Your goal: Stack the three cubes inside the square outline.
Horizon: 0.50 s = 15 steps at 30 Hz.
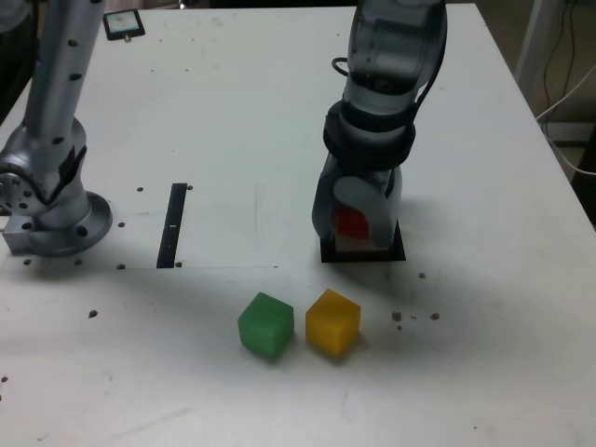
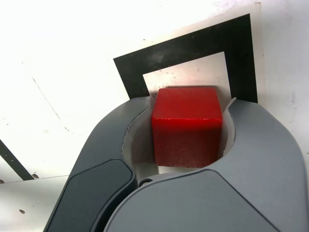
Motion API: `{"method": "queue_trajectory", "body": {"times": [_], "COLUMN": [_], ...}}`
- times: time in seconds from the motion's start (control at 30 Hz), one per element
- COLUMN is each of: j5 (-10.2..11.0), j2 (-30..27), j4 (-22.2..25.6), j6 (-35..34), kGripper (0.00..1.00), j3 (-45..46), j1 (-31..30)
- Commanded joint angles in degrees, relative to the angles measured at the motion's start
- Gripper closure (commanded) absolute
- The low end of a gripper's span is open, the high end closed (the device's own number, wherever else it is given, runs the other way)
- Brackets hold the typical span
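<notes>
The red cube (image 2: pixel 187 126) sits between the jaws of my gripper (image 2: pixel 188 101), which is shut on its two sides. In the exterior view the gripper (image 1: pixel 358 237) points straight down over the square outline (image 1: pixel 398 254), with the red cube (image 1: pixel 351 223) low inside it. From the wrist, the black frame (image 2: pixel 193 46) and its white centre lie right under the cube; I cannot tell whether the cube touches the table. The green cube (image 1: pixel 266 324) and the yellow cube (image 1: pixel 332 322) stand side by side on the table, nearer the camera than the outline and slightly apart.
A thin black strip (image 1: pixel 173 223) lies on the table toward the exterior view's left. A grey arm base (image 1: pixel 56 209) stands at the far left. A small dark device (image 1: pixel 123 24) lies at the back left. The table's right edge (image 1: pixel 559 158) is near.
</notes>
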Motion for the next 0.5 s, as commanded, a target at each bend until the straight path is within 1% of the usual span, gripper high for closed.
{"method": "queue_trajectory", "body": {"times": [0.0,0.13,0.23,0.3,0.47], "j5": [-0.1,-0.1,-0.1,0.0,0.2], "j2": [0.2,0.2,0.1,0.1,0.0], "j4": [-0.4,-0.7,-0.6,-0.5,-0.2], "j6": [0.4,0.8,0.8,0.8,0.8], "kGripper": [0.38,0.17,0.05,0.01,0.01], "j3": [-0.2,0.0,0.0,0.0,-0.1], "j1": [0.1,0.1,0.1,0.1,0.1]}}
